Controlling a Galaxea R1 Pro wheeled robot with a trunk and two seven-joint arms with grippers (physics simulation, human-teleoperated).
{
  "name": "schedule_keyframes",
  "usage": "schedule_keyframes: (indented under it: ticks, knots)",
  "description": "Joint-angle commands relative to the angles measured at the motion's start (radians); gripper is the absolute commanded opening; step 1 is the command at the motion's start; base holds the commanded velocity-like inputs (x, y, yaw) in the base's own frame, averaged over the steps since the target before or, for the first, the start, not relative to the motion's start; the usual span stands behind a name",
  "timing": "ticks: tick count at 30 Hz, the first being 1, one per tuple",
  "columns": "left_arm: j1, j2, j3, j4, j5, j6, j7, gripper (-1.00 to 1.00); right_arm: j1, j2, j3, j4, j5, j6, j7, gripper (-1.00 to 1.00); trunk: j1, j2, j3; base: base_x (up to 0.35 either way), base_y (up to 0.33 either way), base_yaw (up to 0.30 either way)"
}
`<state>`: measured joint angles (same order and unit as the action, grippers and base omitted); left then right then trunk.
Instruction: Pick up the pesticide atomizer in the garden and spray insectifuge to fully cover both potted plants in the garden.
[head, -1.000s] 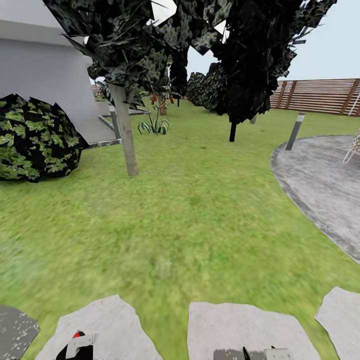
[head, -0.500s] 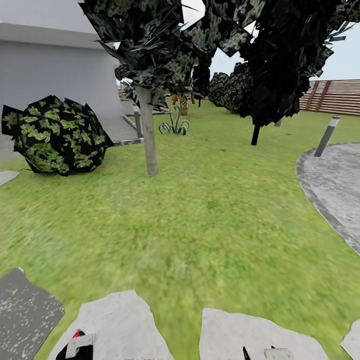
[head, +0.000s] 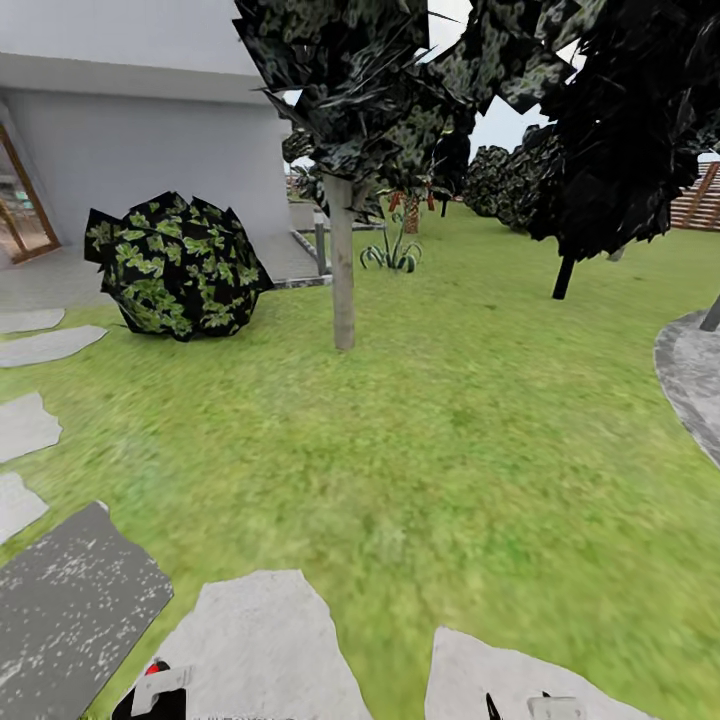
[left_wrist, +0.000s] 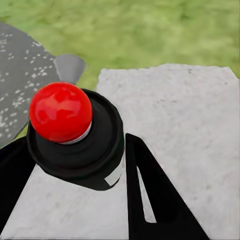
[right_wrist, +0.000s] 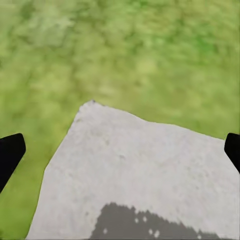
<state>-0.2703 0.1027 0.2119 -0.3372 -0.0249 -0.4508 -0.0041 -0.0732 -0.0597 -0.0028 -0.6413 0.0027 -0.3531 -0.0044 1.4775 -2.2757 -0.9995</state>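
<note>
Though pinched between the left fingers (left_wrist: 145, 195), atomizer (left_wrist: 75, 140) low over a stone slab (left_wrist: 190, 115), well apart from a spiky plant (head: 393, 252) across the lawn (head: 450, 420). Right fingers (right_wrist: 11, 152) spread, empty. Risks: bottle slipping, clipping the tree trunk (head: 343, 270). Bottle body mostly hidden; far plant too small to confirm as target.

No readable text, label, brand, number or sign appears in any view.

A glossy red ball-shaped cap (left_wrist: 60, 111) is catching light above a matt black plastic-looking round body (left_wrist: 85, 150). Pale grey rough stone slabs (head: 262, 650) are lying in mottled green grass (head: 420, 450); a darker speckled slab (head: 70, 600) is looking grainy.
</note>
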Motion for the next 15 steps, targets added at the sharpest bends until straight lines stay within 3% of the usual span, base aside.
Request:
schedule_keyframes:
  ticks: [1,15]
  knots:
    - [-0.001,-0.001,0.003,0.001,-0.003,-0.003,-0.001,-1.00,0.000,0.000,0.000,0.000,0.000,-0.003,0.000,1.00,0.000,0.000,0.000,0.000,0.120,0.277]
    - [-0.001,-0.001,0.003,0.001,-0.003,-0.003,0.000,-1.00,0.000,0.000,0.000,0.000,0.000,-0.003,0.000,1.00,0.000,0.000,0.005,0.053,0.285,0.277]
